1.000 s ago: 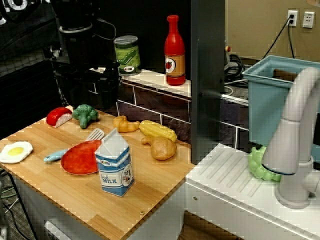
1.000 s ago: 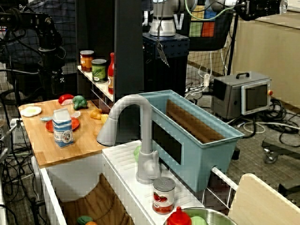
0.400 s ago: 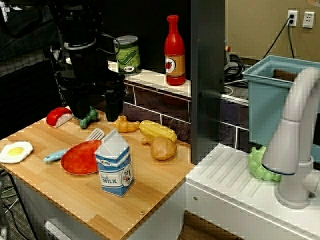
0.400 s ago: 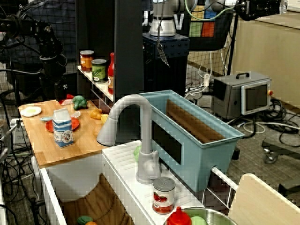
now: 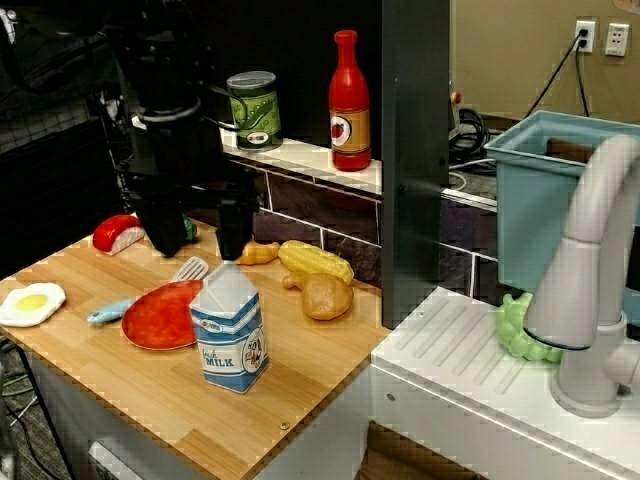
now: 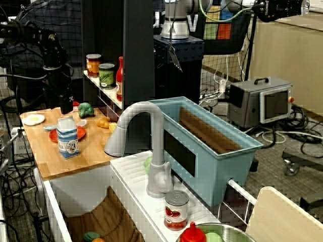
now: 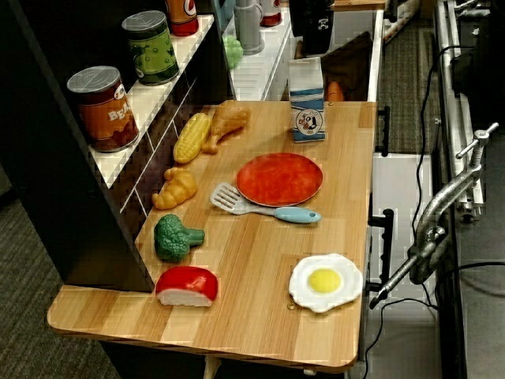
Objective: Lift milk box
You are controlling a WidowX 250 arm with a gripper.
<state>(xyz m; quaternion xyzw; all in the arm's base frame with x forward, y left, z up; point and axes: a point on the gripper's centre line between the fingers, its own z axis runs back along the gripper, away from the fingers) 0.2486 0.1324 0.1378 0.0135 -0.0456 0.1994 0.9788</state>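
Note:
The milk box [image 5: 230, 332] stands upright on the wooden counter [image 5: 300, 375], near its front right. It has a white peaked top and a blue body with a "MILK" label. It also shows in the side view [image 6: 67, 137] and the overhead view [image 7: 307, 110]. My black gripper [image 5: 196, 238] hangs just behind and above the box's top, a little to its left. Its two fingers [image 5: 232, 232] stand apart and hold nothing. In the overhead view the gripper [image 7: 312, 31] sits above the box.
A red plate [image 5: 158, 316] and a spatula [image 7: 264, 207] lie left of the box. A chicken leg [image 5: 325, 296], corn [image 5: 315, 262] and a croissant [image 7: 175, 189] lie behind it. The broccoli [image 7: 175, 237], fried egg [image 5: 30, 303], shelf can [image 5: 254, 110], bottle [image 5: 349, 100] and faucet [image 5: 590, 280] are nearby.
The gripper has come down and moved right and forward from the back left toward the milk box. It now hides the broccoli in the front view. The box has not moved.

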